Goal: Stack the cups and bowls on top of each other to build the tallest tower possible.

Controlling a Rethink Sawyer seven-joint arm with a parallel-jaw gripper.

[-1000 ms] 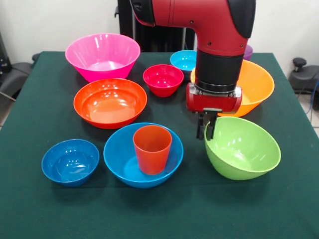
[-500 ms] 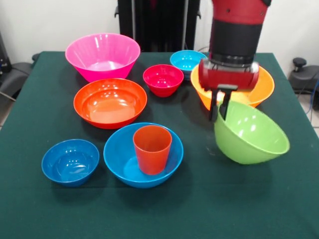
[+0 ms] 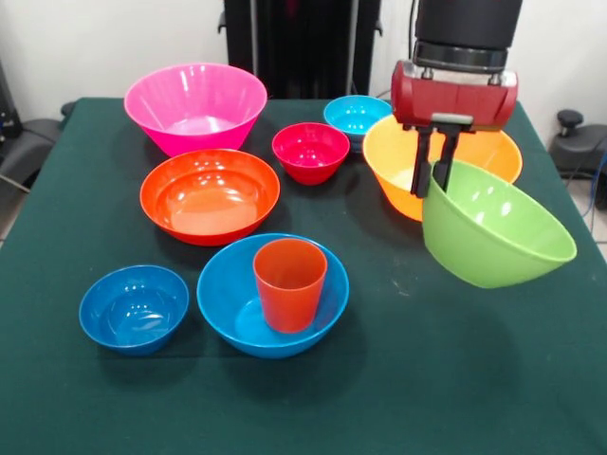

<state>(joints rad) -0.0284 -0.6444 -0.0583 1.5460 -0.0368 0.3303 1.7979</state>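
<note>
My gripper (image 3: 432, 180) is shut on the near-left rim of the lime green bowl (image 3: 498, 237) and holds it tilted above the table at the right. The orange bowl (image 3: 398, 161) sits just behind it. The orange-red cup (image 3: 289, 282) stands upright inside the sky-blue bowl (image 3: 228, 294) at the front middle. The red-orange bowl (image 3: 210, 194) sits left of centre, the pink bowl (image 3: 195, 106) behind it. The magenta-red bowl (image 3: 311, 151) and the cyan bowl (image 3: 350, 115) are at the back middle. The dark blue bowl (image 3: 134, 307) is at the front left. The purple cup is hidden.
The dark green tablecloth (image 3: 427, 379) covers the table. The robot's black pedestal (image 3: 302, 43) stands at the far edge. Black gear (image 3: 574, 142) sits beyond the table's right side.
My gripper has risen and moved right and back with the lime green bowl, lifting it off the table. The other bowls and the cup have not moved.
</note>
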